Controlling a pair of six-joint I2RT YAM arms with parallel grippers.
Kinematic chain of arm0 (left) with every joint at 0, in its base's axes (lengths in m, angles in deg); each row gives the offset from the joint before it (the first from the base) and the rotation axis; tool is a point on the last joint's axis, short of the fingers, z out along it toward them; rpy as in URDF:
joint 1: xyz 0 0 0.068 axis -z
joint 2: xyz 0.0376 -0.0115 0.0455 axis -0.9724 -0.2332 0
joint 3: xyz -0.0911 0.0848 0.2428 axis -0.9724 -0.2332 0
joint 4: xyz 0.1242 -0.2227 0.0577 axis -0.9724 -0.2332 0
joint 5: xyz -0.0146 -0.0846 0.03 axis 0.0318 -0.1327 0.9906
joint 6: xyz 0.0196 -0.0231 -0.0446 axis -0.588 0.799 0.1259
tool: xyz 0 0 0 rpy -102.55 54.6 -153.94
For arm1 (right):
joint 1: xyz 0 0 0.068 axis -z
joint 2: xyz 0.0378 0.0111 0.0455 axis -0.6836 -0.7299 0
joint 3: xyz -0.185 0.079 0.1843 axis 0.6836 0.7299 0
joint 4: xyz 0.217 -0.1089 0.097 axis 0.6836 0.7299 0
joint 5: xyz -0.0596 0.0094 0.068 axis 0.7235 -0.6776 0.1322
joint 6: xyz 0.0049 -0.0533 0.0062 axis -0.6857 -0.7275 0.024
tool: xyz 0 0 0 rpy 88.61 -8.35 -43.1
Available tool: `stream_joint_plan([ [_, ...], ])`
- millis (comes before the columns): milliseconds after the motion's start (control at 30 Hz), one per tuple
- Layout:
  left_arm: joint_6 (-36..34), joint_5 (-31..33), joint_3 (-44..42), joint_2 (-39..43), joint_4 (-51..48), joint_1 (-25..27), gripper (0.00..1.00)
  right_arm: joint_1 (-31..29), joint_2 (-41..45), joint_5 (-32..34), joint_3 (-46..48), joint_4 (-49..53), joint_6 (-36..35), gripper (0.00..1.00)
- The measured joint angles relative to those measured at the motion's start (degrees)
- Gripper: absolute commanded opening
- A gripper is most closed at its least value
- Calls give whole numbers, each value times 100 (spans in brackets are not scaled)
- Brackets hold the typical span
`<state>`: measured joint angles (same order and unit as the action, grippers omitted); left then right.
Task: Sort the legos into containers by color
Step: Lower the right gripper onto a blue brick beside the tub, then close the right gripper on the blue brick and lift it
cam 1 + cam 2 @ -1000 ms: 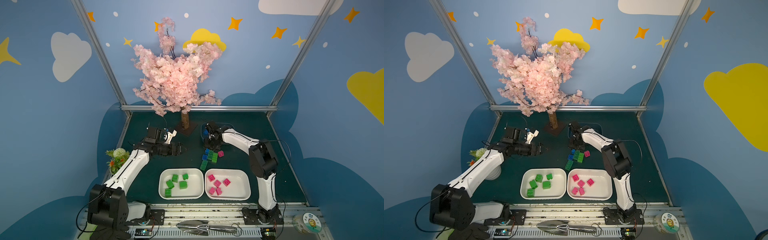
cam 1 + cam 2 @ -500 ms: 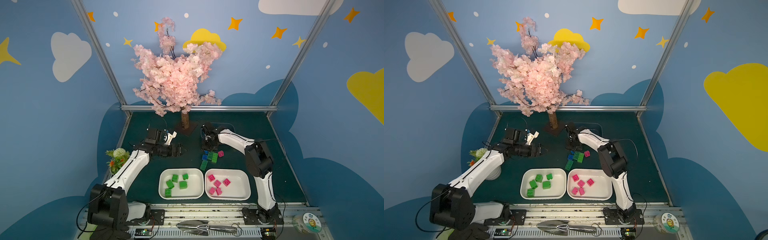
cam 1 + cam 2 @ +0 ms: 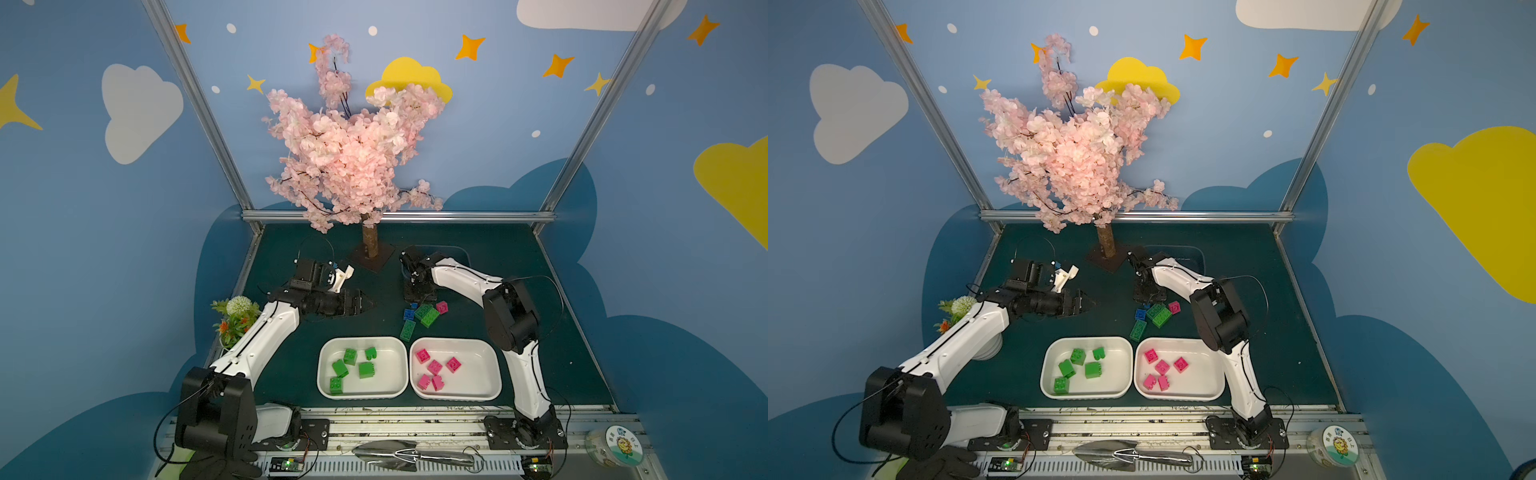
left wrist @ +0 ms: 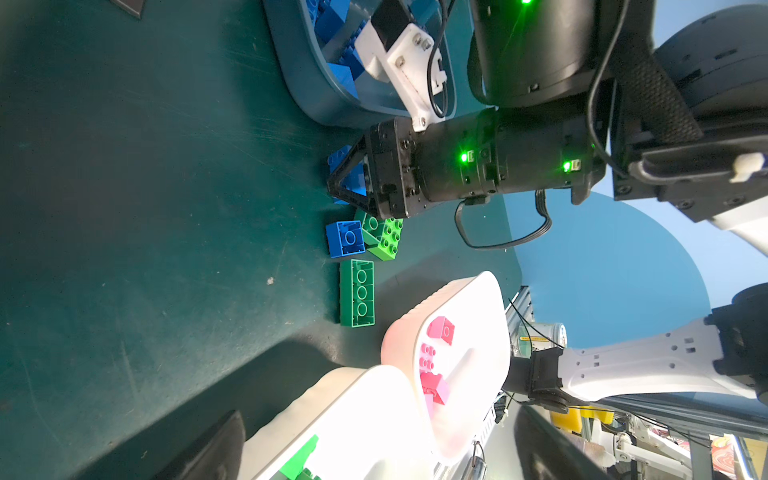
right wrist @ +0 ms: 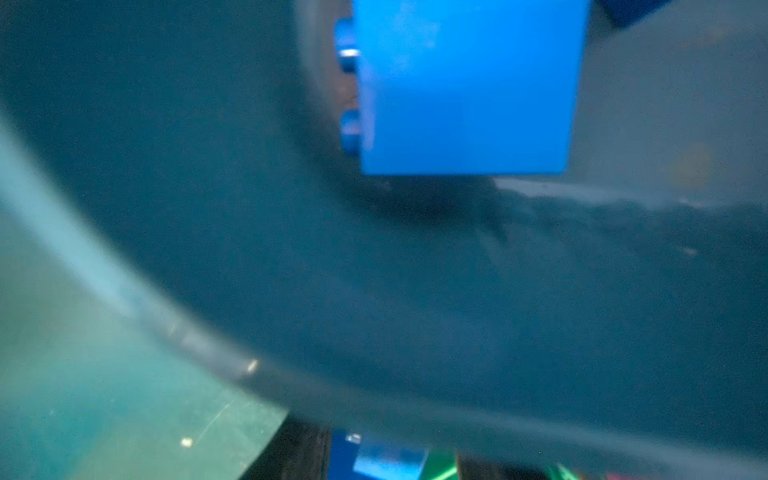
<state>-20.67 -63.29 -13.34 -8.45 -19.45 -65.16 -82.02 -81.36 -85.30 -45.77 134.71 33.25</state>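
The right gripper (image 4: 337, 183) straddles a blue brick (image 4: 340, 158); whether it pinches, I cannot tell. A skewed hold could drop it before the grey-blue tub (image 4: 307, 91). The left gripper (image 3: 368, 304) gapes empty.

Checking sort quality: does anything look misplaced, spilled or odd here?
Nothing stands out. One tray holds only green bricks, the other tray only pink bricks, and the tub shows only blue bricks. A small mixed pile lies unsorted on the mat.
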Motion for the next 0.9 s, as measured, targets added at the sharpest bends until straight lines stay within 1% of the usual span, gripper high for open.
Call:
stream_joint_plan([
  [100, 2, -15, 0, -2, 33, 0, 99, 0, -37, 59, -37, 24, -15, 40],
  [167, 0, -22, 0, -9, 42, 0, 99, 0, -72, 76, -55, 28, -28, 35],
  [333, 0, -55, 0, -63, 72, 0, 99, 0, -153, 83, -85, 46, -42, 34],
  [500, -2, -76, -7, -76, 72, 0, 99, -2, -177, 83, -116, 46, -46, 27],
  [567, -2, -81, -11, -76, 72, 0, 99, -11, -173, 96, -116, 42, -70, 21],
  [733, -13, -83, -11, -76, 59, 0, 99, -57, -24, 116, -15, 35, -146, 21],
  [900, -20, -109, 39, -74, 20, 0, 99, -74, 769, 118, 400, 61, -197, 21],
])
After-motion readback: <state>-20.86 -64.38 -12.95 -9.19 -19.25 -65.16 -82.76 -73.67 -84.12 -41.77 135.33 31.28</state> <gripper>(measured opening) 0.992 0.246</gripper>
